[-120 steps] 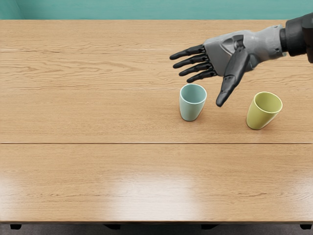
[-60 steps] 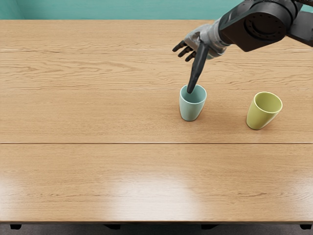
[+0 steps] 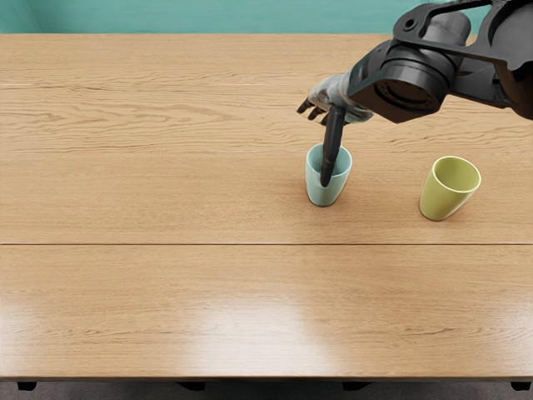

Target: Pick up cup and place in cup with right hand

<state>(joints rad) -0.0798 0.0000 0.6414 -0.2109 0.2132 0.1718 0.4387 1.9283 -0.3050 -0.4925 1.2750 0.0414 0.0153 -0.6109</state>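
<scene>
My right hand (image 3: 315,143) is over the back side of the light blue cup (image 3: 315,185), its thumb pointing down across the cup's mouth and the other fingers extended behind it. The hand is open and holds nothing; whether the thumb touches the cup, I cannot tell. The light blue cup stands upright near the middle of the table. To its right, the yellow-green cup (image 3: 441,198) also stands upright, apart from the hand. Part of the blue cup's rim is hidden by the thumb.
The wooden table (image 3: 166,200) fills most of the view, its front edge near the bottom. The right forearm (image 3: 408,83) reaches in from the upper right, above the table's back part. A teal wall (image 3: 208,17) rises behind.
My right hand has swung left and come toward the light blue cup, turning so that its thumb now crosses the cup's mouth. More of the forearm shows. Both cups stand where they were.
</scene>
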